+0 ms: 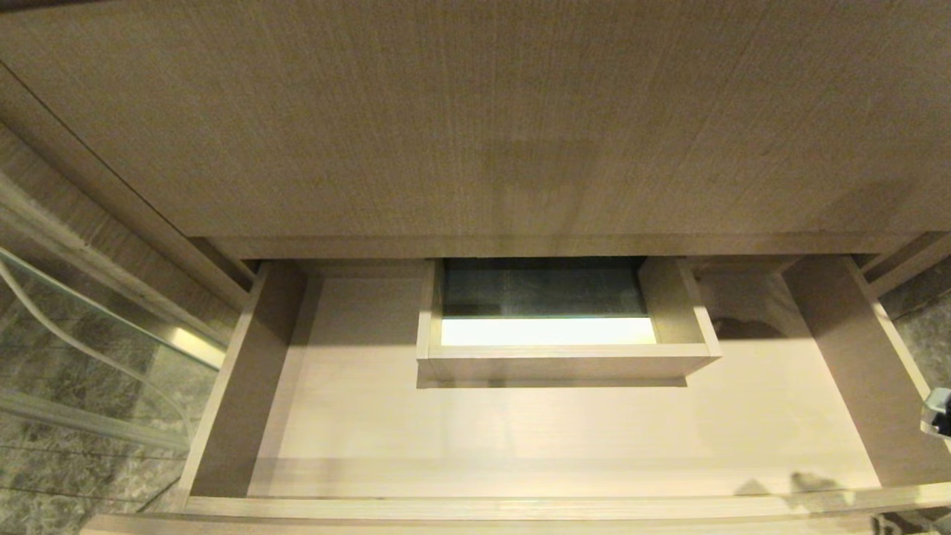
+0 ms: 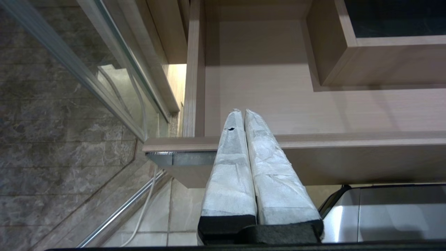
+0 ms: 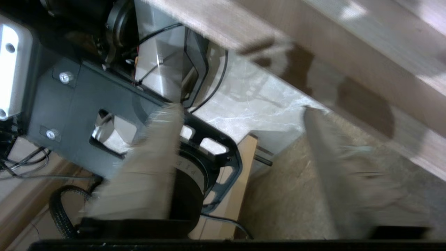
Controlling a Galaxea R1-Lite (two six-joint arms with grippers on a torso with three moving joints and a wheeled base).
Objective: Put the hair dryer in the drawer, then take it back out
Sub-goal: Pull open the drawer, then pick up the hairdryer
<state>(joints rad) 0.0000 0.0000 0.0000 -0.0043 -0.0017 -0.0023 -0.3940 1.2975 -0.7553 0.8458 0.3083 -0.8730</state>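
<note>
drawer count: one drawer, pulled wide open in the head view, floor bare, very wide and shallow, light wood grain
boxed cutout: one, sitting at the middle back of the drawer, with a dark space and a bright strip showing down through it
panel above: one taller wood-grain panel right over the drawer
hair dryer: zero that I can spot, not in the drawer, not in either of my grippers, so can't say where it is
my grippers: two
left gripper: white-wrapped fingers pressed together with nothing between them, parked just in front of the drawer's front edge near its left corner
right gripper: fingers spread apart and holding nothing, up by the drawer's front right corner; that view is smeary
stuff around: glass panel with a metal frame off to the drawer's left, stone-look tile beside it, pale marble-ish floor under the right gripper, my own black base with cables
in the way: nothing sitting across the drawer opening; the cutout box just eats the middle back
</note>
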